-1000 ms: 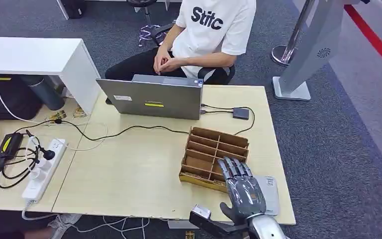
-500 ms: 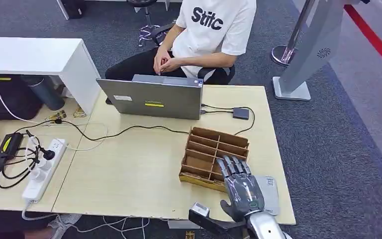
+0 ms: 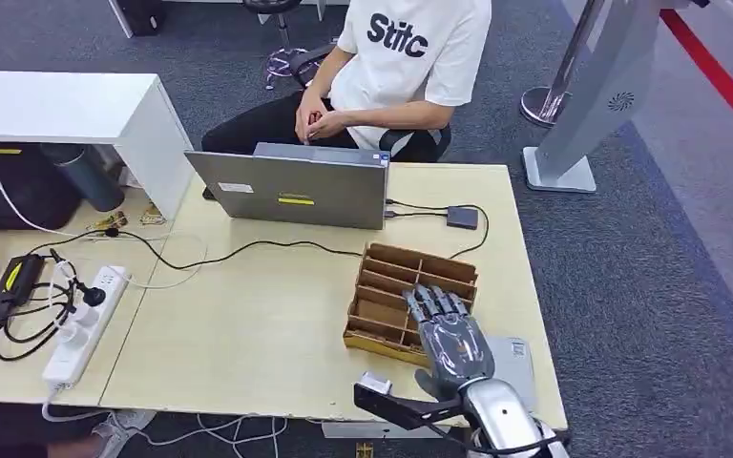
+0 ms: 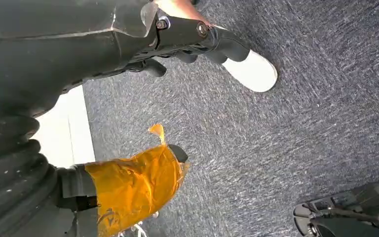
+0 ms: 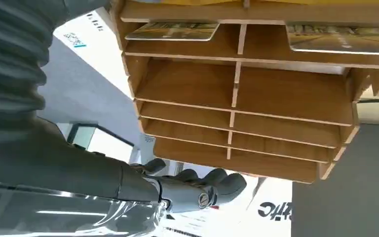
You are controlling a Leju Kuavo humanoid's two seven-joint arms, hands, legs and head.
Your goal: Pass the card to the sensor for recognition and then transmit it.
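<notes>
Two cards are seen in the right wrist view, one card and a second card, each leaning on edge in its own compartment of one row of the wooden divider box, one on either side of a partition; their long axes run along that row, parallel to the box's slats. The box rests on the light wooden surface, toward its right side. The right hand is positioned palm down over the near right corner of the box, fingers extended, slightly spread and pointing away from the robot; nothing is held, and whether the fingertips touch the box cannot be told. A grey flat device lies on the surface just beside the box, partly under the hand. The left hand hangs above grey carpet, fingers loosely curled, with nothing seen in it. An open laptop stands at the far edge, with a seated person behind it.
</notes>
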